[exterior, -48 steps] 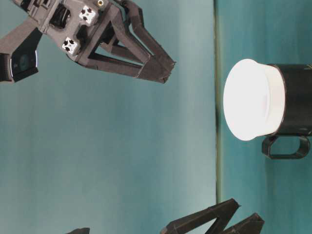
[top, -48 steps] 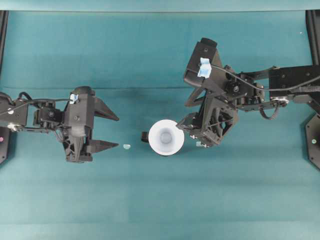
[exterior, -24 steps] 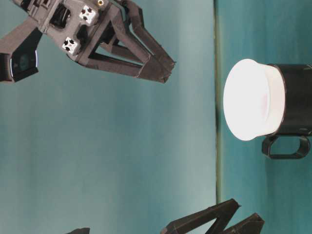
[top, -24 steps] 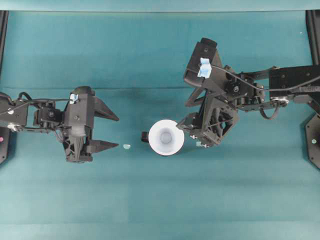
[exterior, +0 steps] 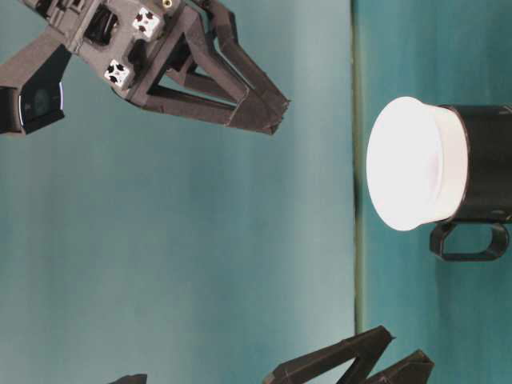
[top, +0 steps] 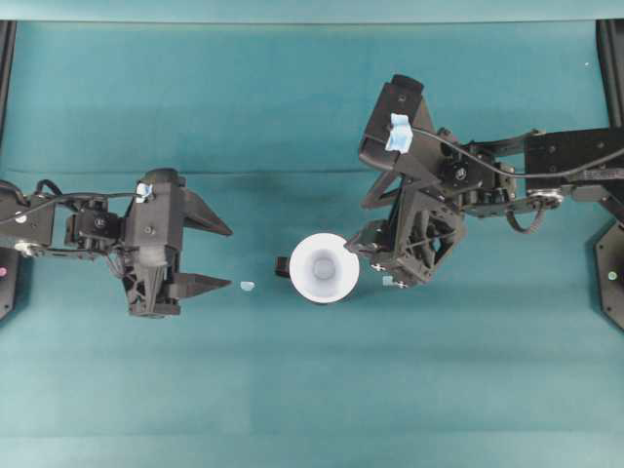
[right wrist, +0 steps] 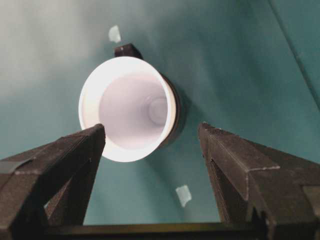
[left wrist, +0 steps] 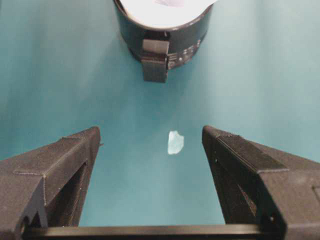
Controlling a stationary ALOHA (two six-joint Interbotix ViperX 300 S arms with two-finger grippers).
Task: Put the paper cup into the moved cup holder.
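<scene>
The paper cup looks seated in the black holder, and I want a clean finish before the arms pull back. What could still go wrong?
The paper cup sits high in the cup holder, rim proud, so a nudge might tip it. The open right gripper hangs close beside the rim and could clip it when retreating. The open left gripper is well clear.

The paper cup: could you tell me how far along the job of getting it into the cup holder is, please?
Done: the paper cup sits inside the cup holder, rim above it. In hand: nothing; the left gripper and right gripper are open and empty. Left: seemingly nothing but withdrawing.
</scene>
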